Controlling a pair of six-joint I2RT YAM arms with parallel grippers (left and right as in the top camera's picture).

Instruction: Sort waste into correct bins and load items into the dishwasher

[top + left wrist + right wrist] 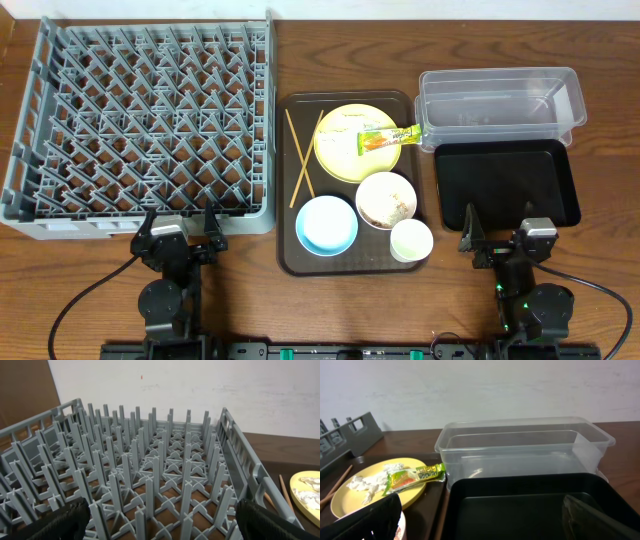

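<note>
The grey dish rack [140, 120] fills the left of the table. A brown serving tray [287, 262] holds a yellow plate [340, 160] with a green-and-orange wrapper [390, 138] and a white tissue [345, 120], a white bowl [386, 200] with food scraps, a light blue bowl [326, 224], a pale green cup [411, 240] and two chopsticks [300, 160]. A clear tub [500, 98] and a black tray [510, 180] sit at the right. My left gripper [181, 232] is open by the rack's near edge. My right gripper [500, 240] is open at the black tray's near edge.
The right wrist view shows the clear tub [520, 450], black tray [520, 505], plate [365, 495], wrapper [415, 477] and tissue [367, 482]. The left wrist view looks over the rack's pegs [150, 475]. A white wall stands behind the table.
</note>
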